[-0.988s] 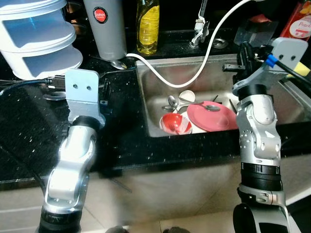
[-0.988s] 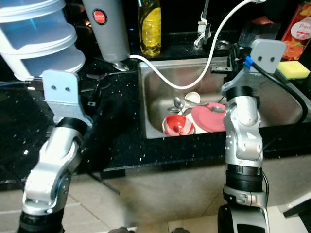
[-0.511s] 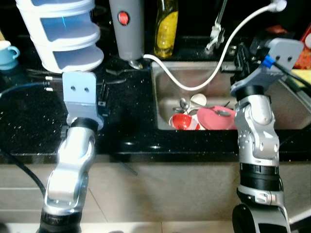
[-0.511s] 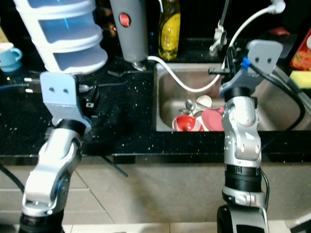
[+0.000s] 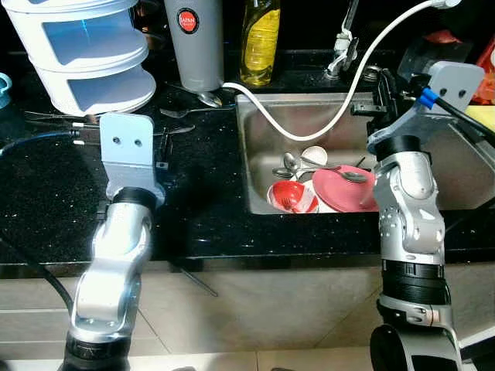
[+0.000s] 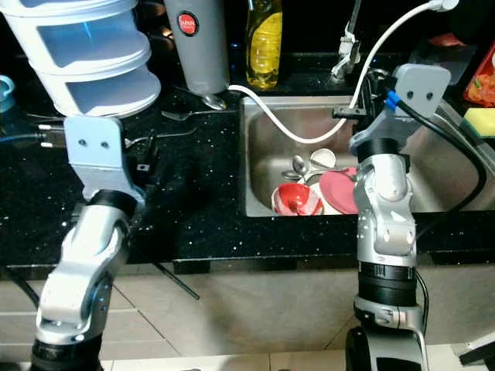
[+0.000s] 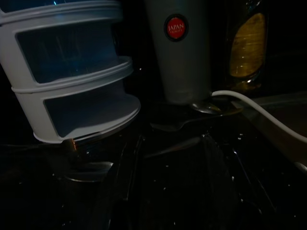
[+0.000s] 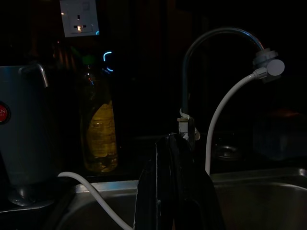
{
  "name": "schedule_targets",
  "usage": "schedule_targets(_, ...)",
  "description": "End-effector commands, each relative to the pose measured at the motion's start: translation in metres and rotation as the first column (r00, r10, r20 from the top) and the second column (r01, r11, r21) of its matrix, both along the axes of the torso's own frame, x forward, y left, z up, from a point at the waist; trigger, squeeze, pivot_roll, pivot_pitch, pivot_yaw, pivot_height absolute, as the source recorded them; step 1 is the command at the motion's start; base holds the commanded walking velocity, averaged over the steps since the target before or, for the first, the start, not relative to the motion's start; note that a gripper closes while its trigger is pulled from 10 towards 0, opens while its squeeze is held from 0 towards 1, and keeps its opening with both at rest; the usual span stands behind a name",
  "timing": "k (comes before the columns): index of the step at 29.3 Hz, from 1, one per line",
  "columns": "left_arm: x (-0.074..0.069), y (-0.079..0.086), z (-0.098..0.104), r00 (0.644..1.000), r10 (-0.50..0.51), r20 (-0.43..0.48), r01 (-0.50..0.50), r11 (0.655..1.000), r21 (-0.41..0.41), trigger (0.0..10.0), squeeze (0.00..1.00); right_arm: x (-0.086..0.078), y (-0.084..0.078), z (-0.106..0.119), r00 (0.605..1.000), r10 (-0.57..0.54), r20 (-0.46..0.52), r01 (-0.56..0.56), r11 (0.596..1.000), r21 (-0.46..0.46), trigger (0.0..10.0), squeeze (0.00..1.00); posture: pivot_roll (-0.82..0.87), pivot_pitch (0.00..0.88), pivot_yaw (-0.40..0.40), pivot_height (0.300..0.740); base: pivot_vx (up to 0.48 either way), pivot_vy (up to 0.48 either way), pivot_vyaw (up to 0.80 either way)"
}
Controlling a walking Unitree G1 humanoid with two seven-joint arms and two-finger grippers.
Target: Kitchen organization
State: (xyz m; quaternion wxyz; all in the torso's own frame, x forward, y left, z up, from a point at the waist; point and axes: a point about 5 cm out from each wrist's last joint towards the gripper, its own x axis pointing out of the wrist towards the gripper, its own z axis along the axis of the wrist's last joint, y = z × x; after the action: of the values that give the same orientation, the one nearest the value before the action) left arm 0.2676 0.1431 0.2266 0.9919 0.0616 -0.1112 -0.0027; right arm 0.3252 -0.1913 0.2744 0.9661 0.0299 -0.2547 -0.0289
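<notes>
The steel sink (image 5: 246,154) holds a red bowl (image 5: 292,197), a pink plate (image 5: 344,189), a white bowl (image 5: 313,154) and some spoons (image 5: 290,162). A white hose (image 5: 309,131) runs from the faucet (image 5: 340,54) over the sink's back left corner. My right gripper (image 5: 377,100) hangs above the sink's right side; in the right wrist view its fingers (image 8: 168,191) are pressed together with nothing between them. My left gripper (image 5: 164,147) is low over the black counter, left of the sink. Its fingers (image 7: 129,165) show faintly, apart.
Along the back stand a white stacked container (image 5: 85,54), a silver flask (image 5: 193,39) and a yellow soap bottle (image 5: 259,42). Spoons (image 5: 178,112) lie on the counter by the flask. A yellow sponge (image 6: 481,117) sits at the far right.
The whole picture has shifted, so the camera moved. Both arms keep about the same pose over the counter and the sink.
</notes>
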Motion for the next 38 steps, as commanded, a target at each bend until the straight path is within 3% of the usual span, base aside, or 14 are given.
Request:
schedule_targets(1,0.0,-0.001,-0.004,1.0,0.001,-0.012,-0.001,1.0,0.002,10.0,0.0,0.0,-0.001,-0.003,1.0,-0.004,-0.013,0.004,1.0,-0.001,10.0,0.0,0.12,0.0,0.011,0.74,0.0,0.0,0.0)
schedule_targets(12,-0.004,0.001,-0.007,1.0,0.019,0.001,-0.019,0.997,0.069,10.0,0.0,0.0,0.0,-0.007,1.0,-0.012,-0.02,0.012,1.0,-0.016,10.0,0.0,0.12,0.0,0.011,0.74,0.0,0.0,0.0)
schedule_targets(15,-0.004,0.013,-0.005,0.995,0.099,0.033,-0.102,0.989,0.111,10.0,0.0,-0.001,-0.009,-0.004,0.996,-0.084,0.005,0.084,0.993,-0.083,10.0,0.0,0.12,0.0,0.011,0.74,0.0,0.0,0.0)
schedule_targets(16,-0.004,0.024,-0.004,0.983,0.173,0.055,-0.18,0.972,0.15,10.0,0.0,-0.002,-0.024,-0.004,0.988,-0.154,0.007,0.154,0.984,-0.09,10.0,0.0,0.12,0.0,0.011,0.74,0.0,0.0,0.0)
schedule_targets(20,-0.008,0.073,-0.002,0.897,0.431,0.097,-0.442,0.87,0.221,10.0,0.0,-0.009,-0.087,-0.013,0.918,-0.395,-0.037,0.391,0.917,-0.082,10.0,0.0,0.11,0.0,0.019,0.74,0.0,0.0,0.0)
schedule_targets(22,-0.018,0.115,0.0,0.779,0.617,0.115,-0.625,0.744,0.237,10.0,0.0,-0.023,-0.127,-0.022,0.84,-0.539,-0.064,0.53,0.84,-0.114,10.0,0.0,0.1,0.0,0.032,0.74,0.0,0.0,0.0)
schedule_targets(25,-0.024,0.13,0.0,0.724,0.68,0.116,-0.685,0.691,0.23,10.0,0.0,-0.028,-0.142,-0.027,0.808,-0.582,-0.091,0.574,0.813,-0.099,10.0,0.0,0.1,0.0,0.032,0.74,0.0,0.0,0.0)
schedule_targets(27,-0.039,0.158,-0.002,0.607,0.788,0.1,-0.786,0.577,0.223,10.0,0.0,-0.041,-0.166,-0.041,0.736,-0.664,-0.129,0.653,0.748,-0.122,10.0,0.0,0.09,0.0,0.042,0.74,0.0,0.0,0.0)
schedule_targets(28,-0.039,0.158,-0.002,0.607,0.788,0.1,-0.786,0.577,0.223,10.0,0.0,-0.041,-0.166,-0.041,0.736,-0.664,-0.129,0.653,0.748,-0.122,10.0,0.0,0.09,0.0,0.042,0.74,0.0,0.0,0.0)
schedule_targets(31,-0.08,0.205,-0.018,0.34,0.937,0.086,-0.91,0.304,0.282,10.0,0.0,-0.076,-0.211,-0.07,0.551,-0.811,-0.198,0.79,0.583,-0.188,10.0,0.0,0.09,0.0,0.044,0.74,0.0,0.0,0.0)
schedule_targets(32,-0.08,0.205,-0.018,0.34,0.937,0.086,-0.91,0.304,0.282,10.0,0.0,-0.076,-0.211,-0.07,0.551,-0.811,-0.198,0.79,0.583,-0.188,10.0,0.0,0.09,0.0,0.044,0.74,0.0,0.0,0.0)
schedule_targets(33,-0.09,0.212,-0.023,0.289,0.953,0.088,-0.918,0.25,0.308,10.0,0.0,-0.085,-0.22,-0.075,0.507,-0.838,-0.204,0.814,0.543,-0.207,10.0,0.0,0.1,0.0,0.046,0.74,0.0,0.0,0.0)
schedule_targets(35,-0.09,0.212,-0.023,0.289,0.953,0.088,-0.918,0.25,0.308,10.0,0.0,-0.085,-0.22,-0.075,0.507,-0.838,-0.204,0.814,0.543,-0.207,10.0,0.0,0.1,0.0,0.046,0.74,0.0,0.0,0.0)
schedule_targets(38,-0.116,0.22,-0.058,0.218,0.975,0.044,-0.886,0.179,0.428,10.0,0.0,-0.124,-0.256,-0.087,0.309,-0.927,-0.211,0.89,0.36,-0.279,10.0,0.0,0.1,0.003,0.05,0.74,0.0,0.0,0.0)
